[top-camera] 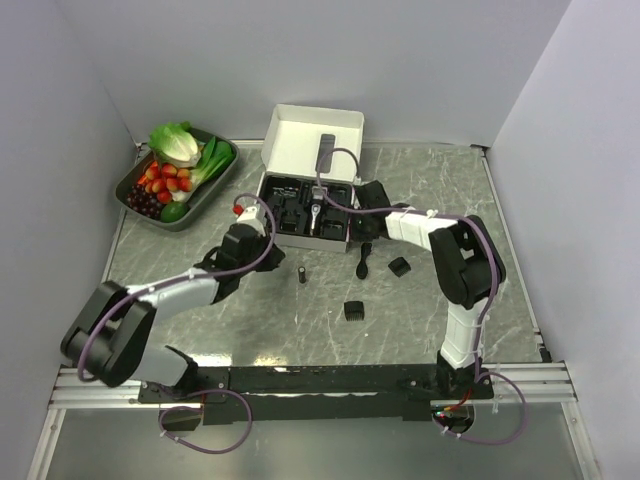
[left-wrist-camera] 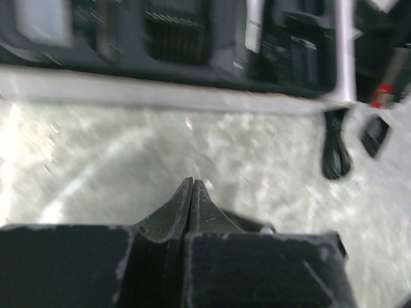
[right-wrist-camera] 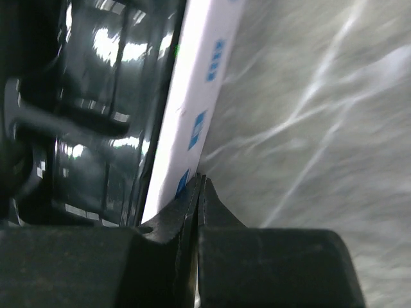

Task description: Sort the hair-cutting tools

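**Hair clipper** [top-camera: 315,215]: lies lengthwise in the black insert [top-camera: 285,205] of the open white box [top-camera: 315,140], at the middle of the table [top-camera: 250,320] toward its far edge.

**Loose attachments:** these sit on the bare table between the box and the near edge. They are a short cylinder [top-camera: 302,273], a bundled black cable, a right comb guard [top-camera: 399,266], and a near comb guard [top-camera: 355,311], which lies closest to the near edge.

**Left gripper** [left-wrist-camera: 192,189]: fingers clenched together with nothing between them. It is over bare table off the box's near-left corner, and the cylinder lies apart to its right.

**Right gripper** [right-wrist-camera: 200,183]: fingers likewise pressed together and empty. It is just beside the box's white right wall; contact with the wall cannot be told. The clipper is apart from it, inside the box.

**Vegetable tray** [top-camera: 213,190]: stands in the far-left corner.
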You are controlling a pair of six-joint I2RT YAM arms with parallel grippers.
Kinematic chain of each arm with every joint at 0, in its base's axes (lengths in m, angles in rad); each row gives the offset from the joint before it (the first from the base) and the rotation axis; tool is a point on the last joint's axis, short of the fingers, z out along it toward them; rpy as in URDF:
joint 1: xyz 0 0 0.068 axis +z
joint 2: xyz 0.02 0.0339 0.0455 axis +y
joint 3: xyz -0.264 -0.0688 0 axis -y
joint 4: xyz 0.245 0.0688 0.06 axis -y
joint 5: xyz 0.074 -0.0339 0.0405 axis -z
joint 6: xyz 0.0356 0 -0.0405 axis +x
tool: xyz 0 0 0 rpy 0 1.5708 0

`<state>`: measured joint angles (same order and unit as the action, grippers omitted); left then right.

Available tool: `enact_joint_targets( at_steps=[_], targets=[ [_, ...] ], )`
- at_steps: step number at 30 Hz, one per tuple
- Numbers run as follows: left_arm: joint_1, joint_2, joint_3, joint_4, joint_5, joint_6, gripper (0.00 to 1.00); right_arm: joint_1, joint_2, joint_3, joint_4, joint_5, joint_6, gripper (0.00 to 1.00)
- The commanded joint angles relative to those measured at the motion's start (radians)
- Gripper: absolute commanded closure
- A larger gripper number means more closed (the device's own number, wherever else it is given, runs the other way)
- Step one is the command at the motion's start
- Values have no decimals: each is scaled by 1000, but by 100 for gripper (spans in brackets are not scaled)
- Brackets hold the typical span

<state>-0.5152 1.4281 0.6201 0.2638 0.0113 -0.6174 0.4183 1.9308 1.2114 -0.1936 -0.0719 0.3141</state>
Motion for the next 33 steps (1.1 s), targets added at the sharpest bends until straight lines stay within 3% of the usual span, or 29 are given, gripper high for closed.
enact_joint_targets(
  at_steps=[1, 10, 16, 17, 22, 33],
  targets=[
    [-48, -121, -98, 64, -8, -48, 99, 42, -96, -62, 5, -6, 19, 100],
    [-88, -296, -158, -26, -120, -62, 99, 54, -138, -75, -61, 167, 36, 100],
    [-88, -357, 22, -325, -342, -77, 99, 76, -246, -78, -99, 283, 46, 99],
    [-86, -345, 56, -398, -370, -77, 99, 86, -259, -76, -116, 319, 45, 99],
    [-48, -213, 229, -460, -456, -51, 99, 126, -340, -62, -156, 371, 54, 98],
    [205, 161, 502, -426, -367, -33, 99, 177, -490, -119, -162, 370, 86, 100]
  ],
)
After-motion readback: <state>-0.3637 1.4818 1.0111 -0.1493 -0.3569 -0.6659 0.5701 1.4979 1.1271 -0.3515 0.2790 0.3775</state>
